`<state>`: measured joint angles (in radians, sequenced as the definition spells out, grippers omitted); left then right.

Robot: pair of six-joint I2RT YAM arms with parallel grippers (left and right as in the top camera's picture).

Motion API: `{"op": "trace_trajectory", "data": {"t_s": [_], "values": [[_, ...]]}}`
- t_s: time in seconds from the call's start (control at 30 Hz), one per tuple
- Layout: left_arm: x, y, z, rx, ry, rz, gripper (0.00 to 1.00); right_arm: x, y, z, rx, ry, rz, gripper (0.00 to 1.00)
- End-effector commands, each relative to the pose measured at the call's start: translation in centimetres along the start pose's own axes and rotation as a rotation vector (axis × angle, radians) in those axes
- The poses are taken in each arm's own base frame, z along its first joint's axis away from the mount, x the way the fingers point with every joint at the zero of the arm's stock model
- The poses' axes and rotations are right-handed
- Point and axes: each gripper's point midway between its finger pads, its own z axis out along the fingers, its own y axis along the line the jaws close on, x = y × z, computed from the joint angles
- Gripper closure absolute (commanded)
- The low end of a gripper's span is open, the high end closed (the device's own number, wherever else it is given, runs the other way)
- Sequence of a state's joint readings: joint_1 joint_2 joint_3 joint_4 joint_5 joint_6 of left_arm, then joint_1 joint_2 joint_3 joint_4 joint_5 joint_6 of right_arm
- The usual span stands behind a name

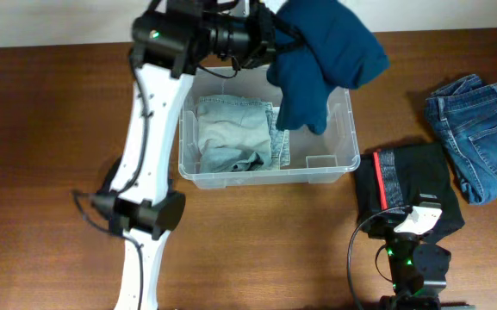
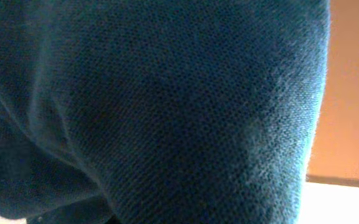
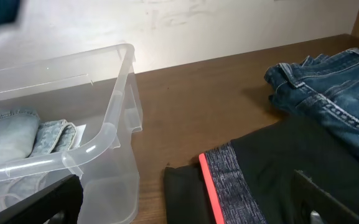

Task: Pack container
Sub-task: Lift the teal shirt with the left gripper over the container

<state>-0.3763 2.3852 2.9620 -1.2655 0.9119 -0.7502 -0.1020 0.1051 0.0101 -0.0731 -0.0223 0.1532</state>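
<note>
Container [image 1: 265,178] lying centred on the desk [image 1: 41,129], long axis running left–right, opening facing up (folded denim [image 1: 231,133] inside). Left fingers [image 1: 264,39] gripping a blue garment [image 1: 326,52] above its far rim; right fingers [image 3: 39,202] standing wide.

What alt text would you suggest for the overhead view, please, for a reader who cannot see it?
The left gripper holds a dark teal garment above the clear container, which holds folded light denim. To the right on the wooden table lie a black garment with a red stripe, by the open right gripper, and folded blue jeans.
</note>
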Motion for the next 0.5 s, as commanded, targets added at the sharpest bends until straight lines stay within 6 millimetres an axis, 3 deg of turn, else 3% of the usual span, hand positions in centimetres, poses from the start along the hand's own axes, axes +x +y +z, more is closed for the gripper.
{"op": "trace_trajectory", "data": {"t_s": [0.0, 0.17, 0.33, 0.47], "values": [[-0.9, 0.6, -0.8, 0.037, 0.007, -0.065, 1.0, 0.2, 0.0, 0.0, 0.004, 0.003, -0.004, 0.01], [-0.7, 0.3, -0.4, 0.042, 0.011, -0.032, 1.0, 0.2, 0.0, 0.0, 0.004, 0.003, -0.004, 0.01], [-1.8, 4.6, -1.2, -0.16, -0.085, -0.104, 1.0, 0.2, 0.0, 0.0, 0.004, 0.003, -0.004, 0.01], [-1.2, 4.7, -0.9, -0.168, -0.062, -0.097, 0.99, 0.2, 0.0, 0.0, 0.004, 0.003, -0.004, 0.01]]}}
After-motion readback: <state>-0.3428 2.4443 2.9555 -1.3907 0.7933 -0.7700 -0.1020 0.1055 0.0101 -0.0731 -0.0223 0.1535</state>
